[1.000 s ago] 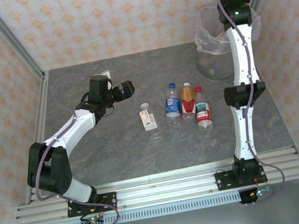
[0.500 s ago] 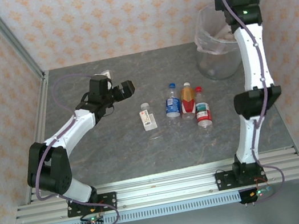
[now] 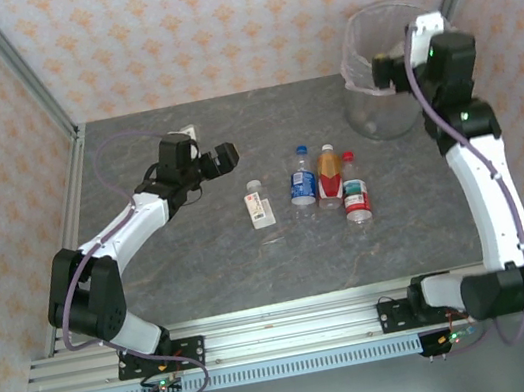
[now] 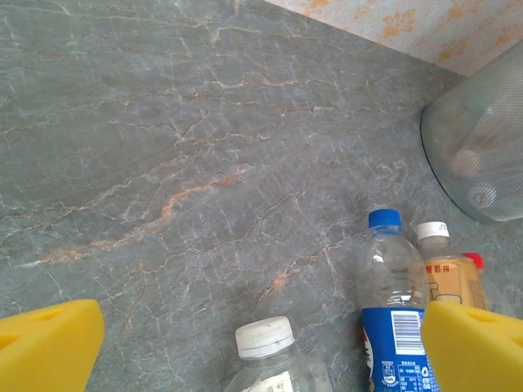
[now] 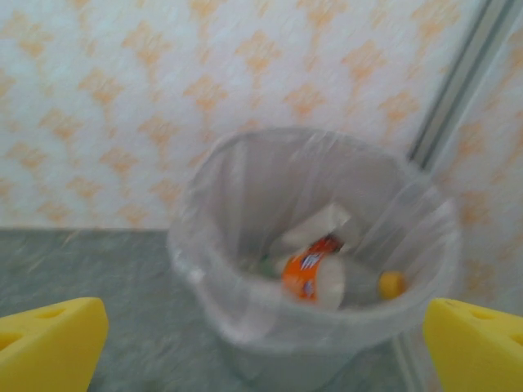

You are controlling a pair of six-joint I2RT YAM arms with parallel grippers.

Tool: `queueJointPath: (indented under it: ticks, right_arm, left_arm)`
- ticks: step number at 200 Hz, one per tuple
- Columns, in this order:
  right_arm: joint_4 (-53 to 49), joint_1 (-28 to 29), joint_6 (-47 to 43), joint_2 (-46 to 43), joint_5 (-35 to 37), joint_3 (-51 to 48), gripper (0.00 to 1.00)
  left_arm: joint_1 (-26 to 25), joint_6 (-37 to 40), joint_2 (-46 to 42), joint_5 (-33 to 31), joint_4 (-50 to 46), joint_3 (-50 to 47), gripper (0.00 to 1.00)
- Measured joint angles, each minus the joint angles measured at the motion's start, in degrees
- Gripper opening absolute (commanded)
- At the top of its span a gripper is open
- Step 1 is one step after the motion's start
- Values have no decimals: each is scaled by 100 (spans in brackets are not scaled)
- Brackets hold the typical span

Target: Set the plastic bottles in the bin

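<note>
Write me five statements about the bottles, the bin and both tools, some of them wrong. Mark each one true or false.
1. The blue-labelled bottle and the red-labelled bottle both lie on the table. True.
2. The left tool is shut on the blue-labelled bottle. False: it is open and empty, and that bottle lies on the table ahead of it.
3. The bin has an orange-labelled bottle inside it. True.
4. The bin is tipped onto its side. False: it stands upright at the far right of the table.
5. The right tool carries a bottle. False: it is open with nothing between its fingers, up beside the bin.
</note>
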Motion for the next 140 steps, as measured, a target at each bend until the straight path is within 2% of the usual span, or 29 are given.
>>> queueJointPath:
  ticks: [29,59,100,140]
  right_arm:
    - [708,26,610,-1049,-483,-1932,99]
    - [874,28,1325,-1556,-837,-2667,99]
    - [964,39,2251,-1749,-809,-3460,99]
    - [916,37,3276,-1482,-684,-4579,99]
  left_arm:
    - [-50,-94,-7,-31,-2,-22,100]
    - [-125,-188,-31,-155,-4,-22,100]
    - [-162,-404,-55,-356,-28,-26,100]
    - [-188,-520,-55,-581,-201,-26,100]
